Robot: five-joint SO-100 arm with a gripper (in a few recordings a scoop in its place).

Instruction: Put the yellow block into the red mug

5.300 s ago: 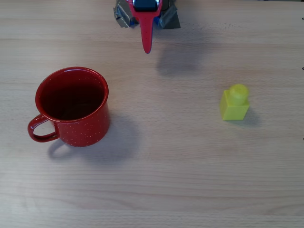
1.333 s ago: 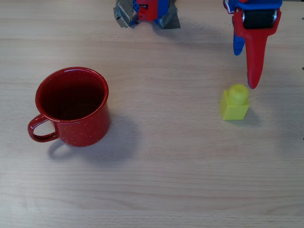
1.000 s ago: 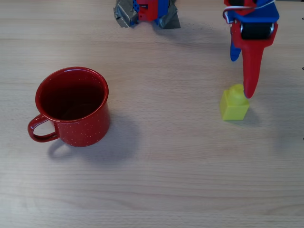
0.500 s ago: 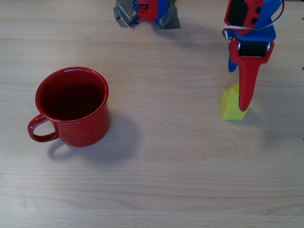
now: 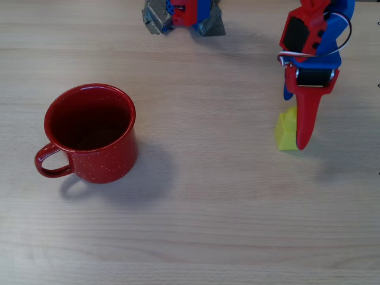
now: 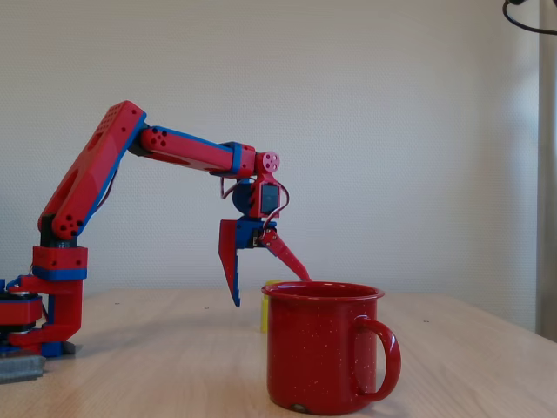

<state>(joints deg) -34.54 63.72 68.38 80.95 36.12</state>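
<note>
Overhead view: compared with half a second earlier, the gripper (image 5: 295,124) has moved further down the picture, and its red finger (image 5: 304,122) now covers more of the yellow block (image 5: 285,131). The block sits on the wooden table (image 5: 225,202), at the right, well apart from the red mug (image 5: 89,133) at the left. Only the block's left part shows, bright yellow.

Fixed view: the fingers are spread apart, holding nothing, tips above the table (image 6: 174,366). A yellow sliver of the block (image 6: 266,306) shows between them, behind the mug (image 6: 326,348)
</note>
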